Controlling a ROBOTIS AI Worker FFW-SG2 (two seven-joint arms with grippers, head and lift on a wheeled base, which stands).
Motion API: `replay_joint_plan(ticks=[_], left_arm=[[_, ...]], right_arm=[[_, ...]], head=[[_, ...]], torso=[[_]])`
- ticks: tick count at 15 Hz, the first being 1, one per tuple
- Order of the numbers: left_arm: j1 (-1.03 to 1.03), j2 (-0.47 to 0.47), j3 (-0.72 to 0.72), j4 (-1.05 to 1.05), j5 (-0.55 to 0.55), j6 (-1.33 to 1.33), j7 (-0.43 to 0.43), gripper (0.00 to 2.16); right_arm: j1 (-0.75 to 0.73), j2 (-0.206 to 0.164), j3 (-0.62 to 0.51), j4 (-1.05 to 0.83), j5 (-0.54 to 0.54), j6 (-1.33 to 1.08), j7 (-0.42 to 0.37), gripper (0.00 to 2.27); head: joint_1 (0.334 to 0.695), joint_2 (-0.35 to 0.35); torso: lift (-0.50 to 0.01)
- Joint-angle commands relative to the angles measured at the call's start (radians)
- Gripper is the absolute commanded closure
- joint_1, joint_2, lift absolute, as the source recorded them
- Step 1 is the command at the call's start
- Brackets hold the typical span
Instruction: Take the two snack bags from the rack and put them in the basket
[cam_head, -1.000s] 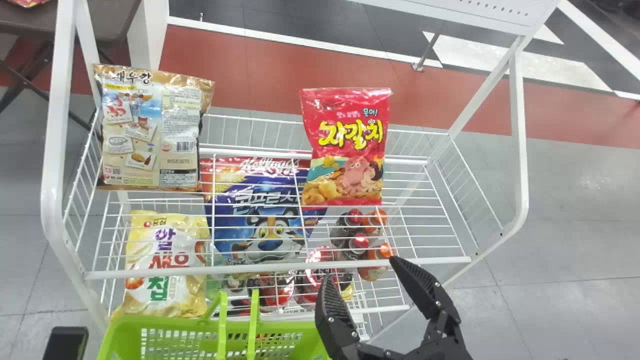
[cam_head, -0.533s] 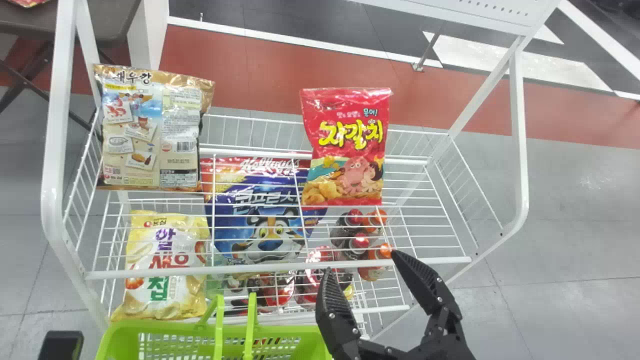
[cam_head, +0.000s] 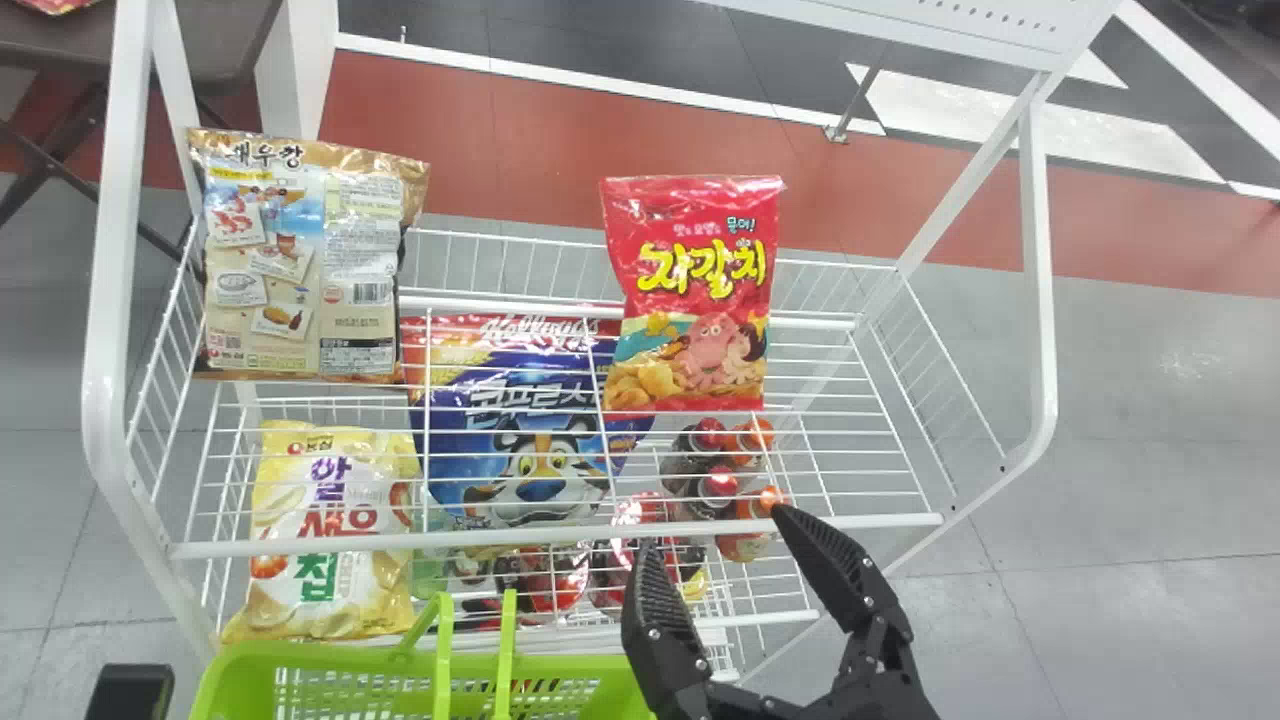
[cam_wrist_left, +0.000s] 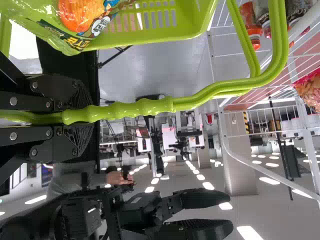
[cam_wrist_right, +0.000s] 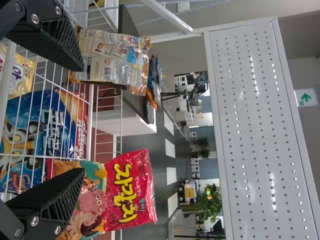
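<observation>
The right gripper (cam_head: 708, 528) is spread, its two ribbed fingers well apart, with the rack's front rail just beyond their tips in the head view. Ahead of it, on the upper tier of the white wire rack (cam_head: 560, 536), stands the glossy red plastic snack bag (cam_head: 700, 220), with large yellow lettering across its middle and smaller writing above. Ahead and well to its left, near the rack's left end, stands the tan-and-gold foil snack bag (cam_head: 290, 260), its dense label panels and barcode facing up toward the camera; dark lettering crosses its top edge. A wide gap lies between these two bags, and to the right of the red one the wires run on to the rack's end rail.

Through the wires, a blue cereal bag (cam_head: 540, 450) with a printed tiger and white lettering sits ahead and left of the right gripper; farther left is a pale yellow bag (cam_head: 320, 540) with purple, red and green characters.

The left gripper (cam_wrist_left: 82, 118) is closed around the handles of the bright green plastic basket (cam_head: 300, 655), whose rim lies just left of the right gripper. A green bag (cam_wrist_left: 50, 27) with dark-backed print overlaps the basket's edge.
</observation>
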Motion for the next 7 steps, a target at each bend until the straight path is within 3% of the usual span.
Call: replay_joint_plan(ticks=[1, 7], left_arm=[[-0.002, 0.0, -0.005, 0.0, 0.0, 0.001, 0.001, 1.88], [0.001, 0.002, -0.011, -0.003, 0.0, 0.001, 0.001, 1.88]], right_arm=[[0.001, 0.0, 0.0, 0.0, 0.0, -0.003, -0.007, 0.1], [0.0, -0.005, 0.009, 0.005, 0.006, -0.003, -0.013, 0.1]], head=[[0.695, -0.35], [0.695, -0.35]], torso=[[-0.011], [-0.011]])
